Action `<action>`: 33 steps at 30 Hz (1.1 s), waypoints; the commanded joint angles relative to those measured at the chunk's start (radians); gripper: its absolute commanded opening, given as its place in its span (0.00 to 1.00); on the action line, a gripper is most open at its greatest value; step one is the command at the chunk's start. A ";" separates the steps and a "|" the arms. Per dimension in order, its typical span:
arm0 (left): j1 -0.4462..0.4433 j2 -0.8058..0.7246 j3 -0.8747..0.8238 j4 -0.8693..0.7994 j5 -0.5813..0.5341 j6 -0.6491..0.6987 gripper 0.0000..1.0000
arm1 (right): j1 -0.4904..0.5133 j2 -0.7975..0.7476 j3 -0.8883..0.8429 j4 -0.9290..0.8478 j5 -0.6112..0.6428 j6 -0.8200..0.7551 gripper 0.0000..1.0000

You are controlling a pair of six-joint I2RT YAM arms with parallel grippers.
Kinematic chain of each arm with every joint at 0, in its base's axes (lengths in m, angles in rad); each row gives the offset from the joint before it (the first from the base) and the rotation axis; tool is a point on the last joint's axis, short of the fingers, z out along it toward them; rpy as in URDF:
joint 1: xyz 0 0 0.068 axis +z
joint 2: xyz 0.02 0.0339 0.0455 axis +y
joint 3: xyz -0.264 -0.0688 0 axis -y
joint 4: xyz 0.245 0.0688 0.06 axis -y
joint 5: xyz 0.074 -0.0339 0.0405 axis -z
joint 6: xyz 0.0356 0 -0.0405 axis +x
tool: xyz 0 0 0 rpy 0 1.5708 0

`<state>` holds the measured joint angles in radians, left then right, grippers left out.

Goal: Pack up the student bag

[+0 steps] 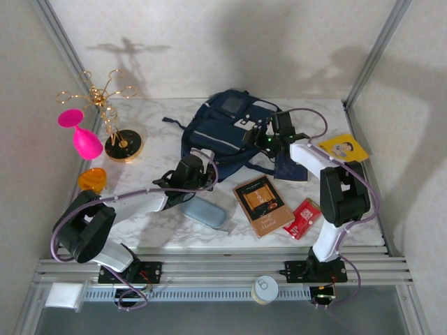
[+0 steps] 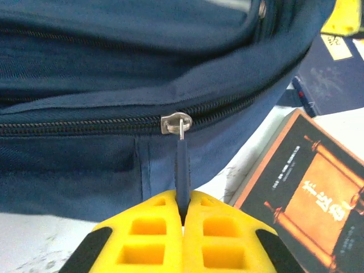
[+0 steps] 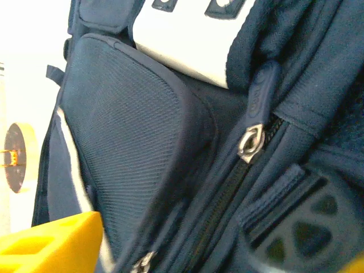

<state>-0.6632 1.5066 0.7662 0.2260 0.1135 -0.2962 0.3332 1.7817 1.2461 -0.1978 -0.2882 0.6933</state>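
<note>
With the student bag [image 1: 213,125] at upper centre, left fingers [image 2: 148,233] pinched on its blue zipper pull [image 2: 182,162] and right fingers [image 3: 51,239] spread wide close over its fabric, I'd drag the pull steadily along the teeth, never outward.

We see the student bag [image 3: 136,142] up close, a white patch [image 3: 182,40] at top. A silver zipper slider [image 3: 250,143] sits right of centre, a yellow finger [image 3: 51,242] lower left.
</note>
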 commanded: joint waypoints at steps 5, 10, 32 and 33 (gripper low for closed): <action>0.002 0.010 0.053 -0.017 0.000 -0.030 0.00 | 0.124 -0.207 -0.282 0.176 0.030 0.374 0.98; 0.001 0.018 0.066 -0.029 0.037 -0.011 0.00 | 0.246 -0.130 -0.285 0.310 0.097 0.646 0.99; 0.040 -0.191 -0.080 -0.185 -0.196 -0.153 0.00 | 0.303 0.006 -0.101 0.362 -0.015 0.263 0.00; 0.055 -0.217 -0.106 -0.187 -0.191 -0.165 0.00 | 0.278 -0.015 -0.132 0.381 -0.073 0.235 0.00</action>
<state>-0.6418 1.3628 0.7116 0.0994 0.0177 -0.3927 0.6537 1.8465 1.1473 0.1024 -0.2043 1.1244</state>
